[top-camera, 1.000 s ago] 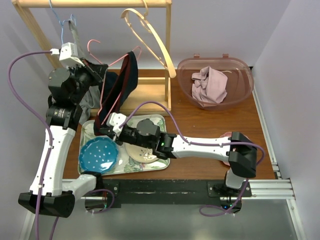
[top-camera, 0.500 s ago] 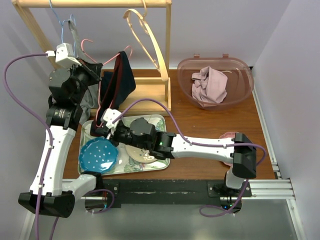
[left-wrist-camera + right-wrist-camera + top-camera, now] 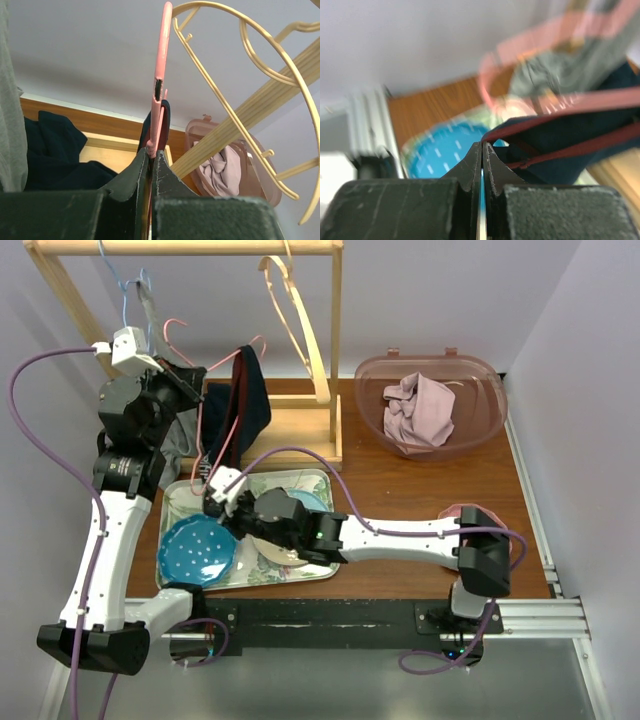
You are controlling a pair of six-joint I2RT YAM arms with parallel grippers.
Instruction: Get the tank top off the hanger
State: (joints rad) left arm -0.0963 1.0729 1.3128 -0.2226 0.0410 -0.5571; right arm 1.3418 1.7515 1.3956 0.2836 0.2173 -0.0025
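hanger (image 3: 161, 75): in left end effector (image 3: 151, 157) | tank top (image 3: 560, 140): in right end effector (image 3: 482, 150)

Dark navy fabric tank top (image 3: 250, 405) carries maroon trim and hangs on a thin pink hanger (image 3: 162, 55). Below the tank top, a pale green floral-print rectangular tray (image 3: 262, 573) holds 1 round blue plate (image 3: 196, 550) flecked white.
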